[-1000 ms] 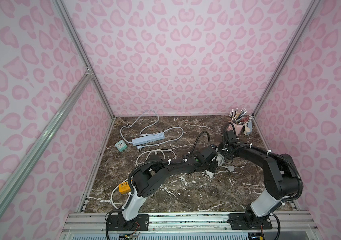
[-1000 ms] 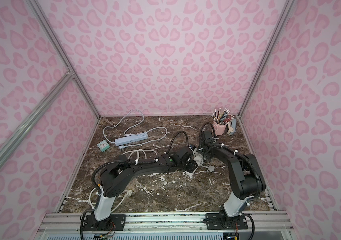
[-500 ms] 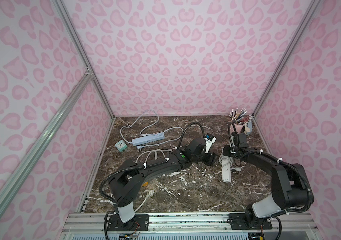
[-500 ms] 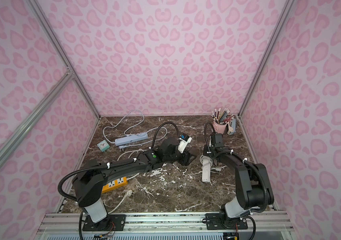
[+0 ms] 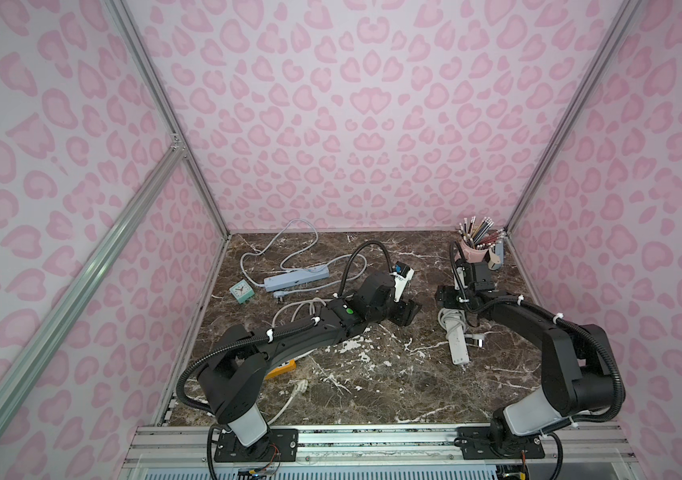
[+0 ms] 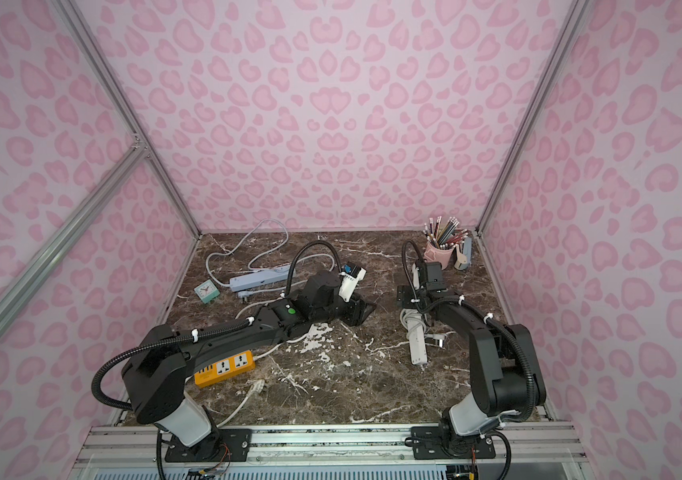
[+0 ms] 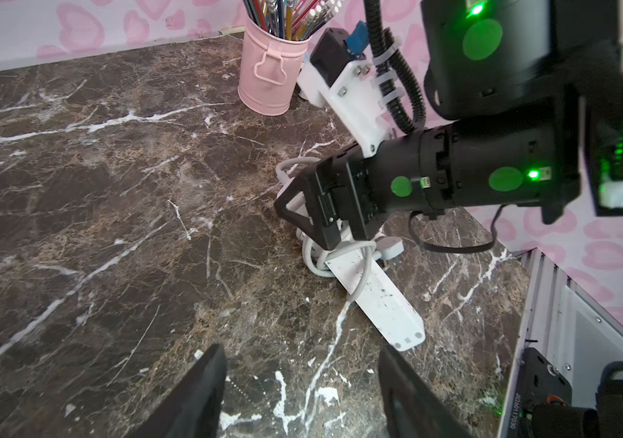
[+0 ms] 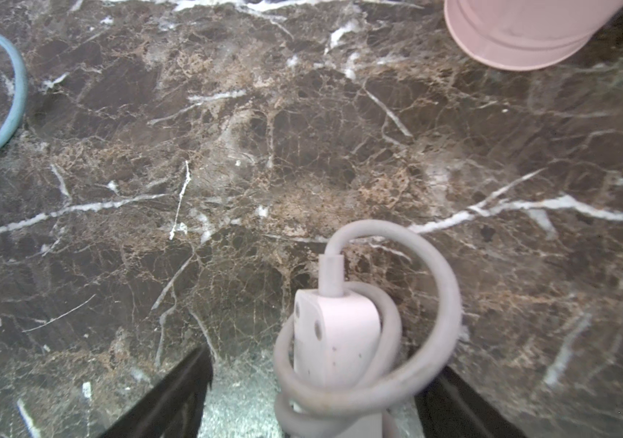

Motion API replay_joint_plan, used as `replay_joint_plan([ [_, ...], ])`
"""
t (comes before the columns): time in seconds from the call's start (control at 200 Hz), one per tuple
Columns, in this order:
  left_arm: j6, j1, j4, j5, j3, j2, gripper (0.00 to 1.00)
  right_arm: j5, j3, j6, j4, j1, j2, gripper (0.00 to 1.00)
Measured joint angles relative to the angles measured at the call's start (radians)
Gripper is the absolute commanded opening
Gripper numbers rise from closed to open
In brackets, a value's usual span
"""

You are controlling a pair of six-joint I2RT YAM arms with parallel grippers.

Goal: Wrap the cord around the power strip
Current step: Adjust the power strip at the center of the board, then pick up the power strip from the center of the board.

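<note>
Right wrist view: right gripper (image 8: 321,364) is spread astride power strip (image 8: 336,322) wound with cord (image 8: 448,295); left gripper (image 7: 300,350) is likewise spread.

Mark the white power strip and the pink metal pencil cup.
white power strip (image 5: 458,349): in a top view, on its bare unwrapped end.
pink metal pencil cup (image 7: 268,76): in the left wrist view, on its side wall.

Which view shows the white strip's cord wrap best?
Left wrist: most of the strip, cord looped round one end. Right wrist: only that end, close, blurred. Both top views: small, partly under the arm.
</note>
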State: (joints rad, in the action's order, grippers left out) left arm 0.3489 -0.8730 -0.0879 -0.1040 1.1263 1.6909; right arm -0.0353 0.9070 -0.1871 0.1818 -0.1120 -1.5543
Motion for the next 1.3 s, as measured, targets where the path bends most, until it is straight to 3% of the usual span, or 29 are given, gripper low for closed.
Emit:
replay_joint_plan([
  [0.285, -0.005, 0.003, -0.006, 0.017, 0.016, -0.002, 0.65, 0.080, 0.058, -0.085, 0.122, -0.002, 0.034, 0.94],
  [0.525, -0.012, 0.071, -0.043, 0.131, -0.023, -0.108, 0.62, 0.187, 0.120, -0.169, 0.230, -0.022, 0.095, 0.91],
  [0.64, 0.028, 0.142, -0.106, 0.205, -0.063, -0.171, 0.60, 0.288, 0.149, -0.183, 0.278, -0.080, 0.105, 0.88],
  [0.75, 0.079, 0.217, -0.190, 0.280, -0.137, -0.257, 0.60, 0.329, 0.164, -0.166, 0.264, -0.211, 0.124, 0.85],
  [0.875, 0.106, 0.312, -0.303, 0.340, -0.217, -0.372, 0.60, 0.202, 0.166, -0.076, 0.138, -0.434, 0.089, 0.85],
  [1.0, 0.106, 0.451, -0.366, 0.387, -0.226, -0.428, 0.62, 0.002, 0.206, 0.033, 0.022, -0.640, -0.052, 0.84],
  [1.3, 0.092, 0.766, -0.375, 0.383, -0.208, -0.449, 0.67, -0.283, 0.533, 0.311, -0.076, -0.910, -0.418, 0.90],
])
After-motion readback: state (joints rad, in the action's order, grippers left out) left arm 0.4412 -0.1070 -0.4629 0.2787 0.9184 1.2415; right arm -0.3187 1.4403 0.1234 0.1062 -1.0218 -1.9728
